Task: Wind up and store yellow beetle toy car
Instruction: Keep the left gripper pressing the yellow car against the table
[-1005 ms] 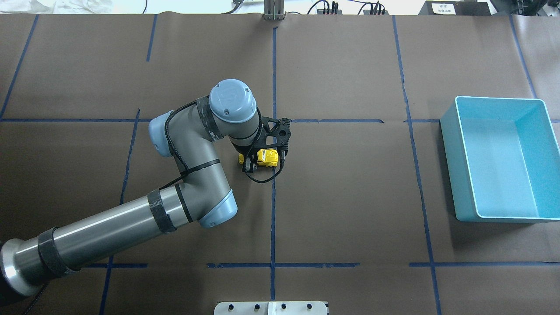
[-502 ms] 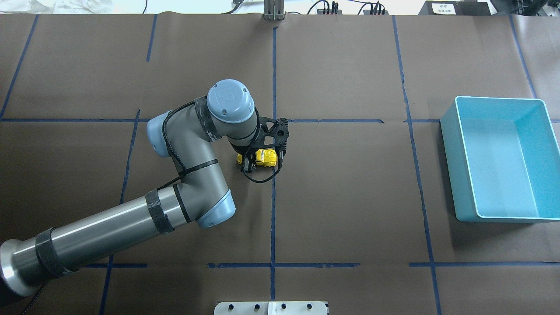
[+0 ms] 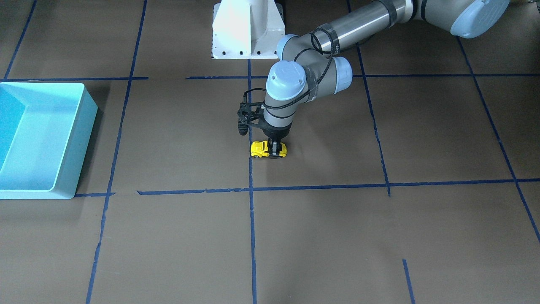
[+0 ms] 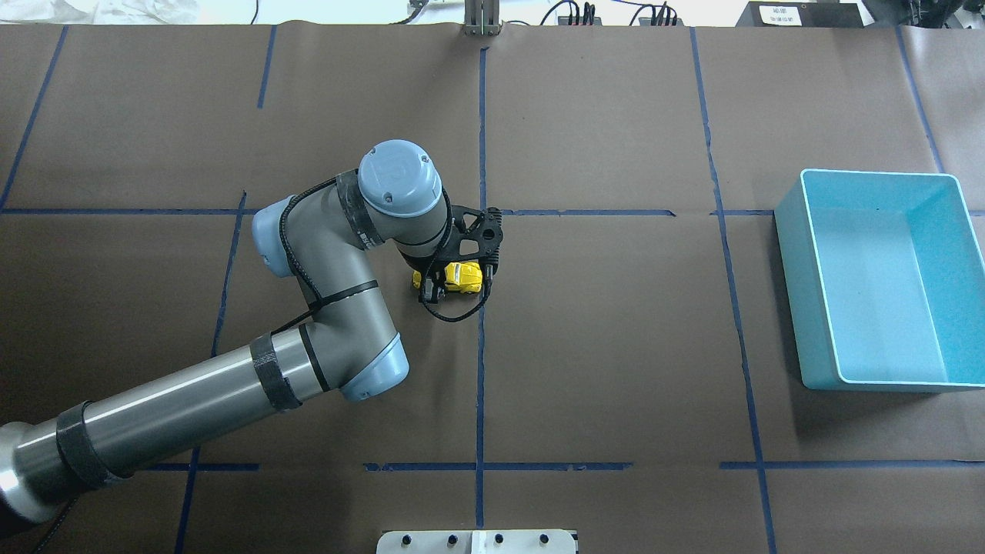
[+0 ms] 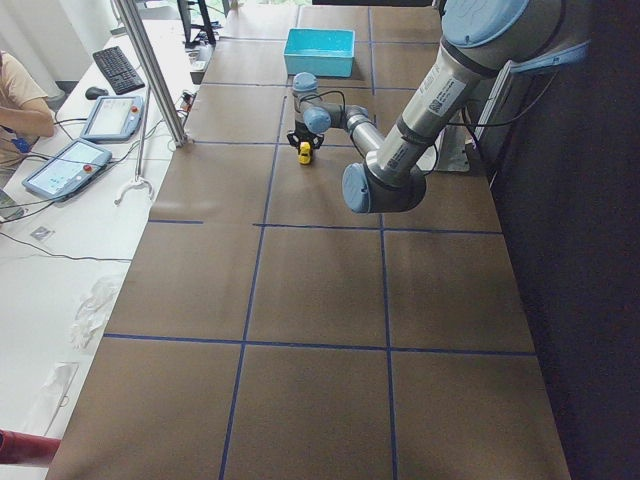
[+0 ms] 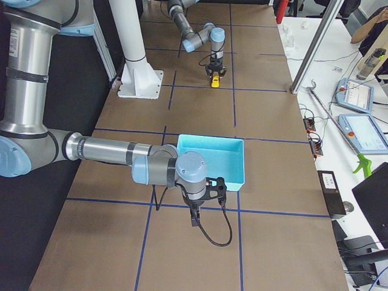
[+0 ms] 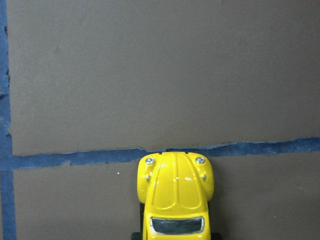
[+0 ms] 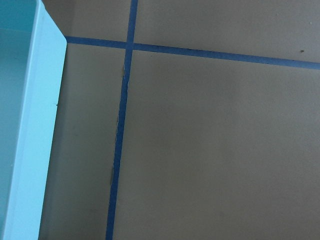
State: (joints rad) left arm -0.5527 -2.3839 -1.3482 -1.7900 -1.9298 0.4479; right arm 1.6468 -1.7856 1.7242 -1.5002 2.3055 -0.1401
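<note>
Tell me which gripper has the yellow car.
The left gripper: its fingers straddle the yellow beetle toy car mid-table, while the right gripper hangs beside the light blue bin.

beetle toy car (image 4: 460, 277): on worktop (image 4: 616, 346) near its middle, just left of the centre tape line (image 4: 480, 369) | left claw (image 3: 275, 149): above car, one finger against each side | bin (image 4: 808, 308): on worktop at robot's right, well apart from car | right claw (image 6: 195, 219): beyond bin, near its robot-side corner

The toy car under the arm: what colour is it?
The toy car is bright yellow with a dark window, clearest in the left wrist view.
</note>
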